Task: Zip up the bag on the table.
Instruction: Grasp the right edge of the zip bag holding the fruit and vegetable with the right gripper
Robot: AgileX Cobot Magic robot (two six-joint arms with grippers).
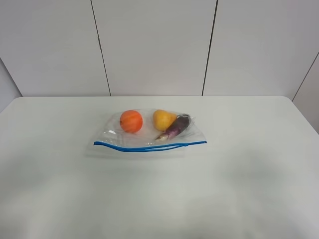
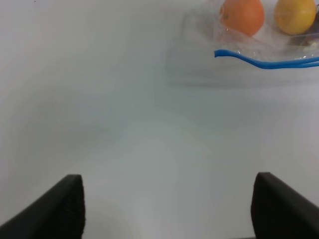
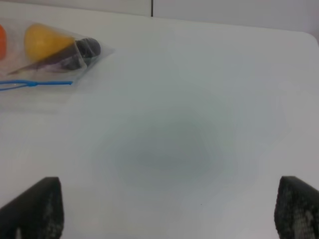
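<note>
1. The bag [image 1: 149, 132] lies mid-table [image 1: 249, 194], with its blue zip strip [image 1: 149, 147] towards the near edge. The strip bows and looks parted, so a pinch may miss one track.
2. The orange [image 1: 131, 121], yellow fruit [image 1: 163, 119] and purple vegetable [image 1: 175, 127] sit loose inside. They could roll and bulge the mouth.
3. The left gripper [image 2: 169, 204] and right gripper [image 3: 169, 209] stand wide and empty, well apart from the bag. If the bag is not anchored, a pull would likely drag it whole.
</note>
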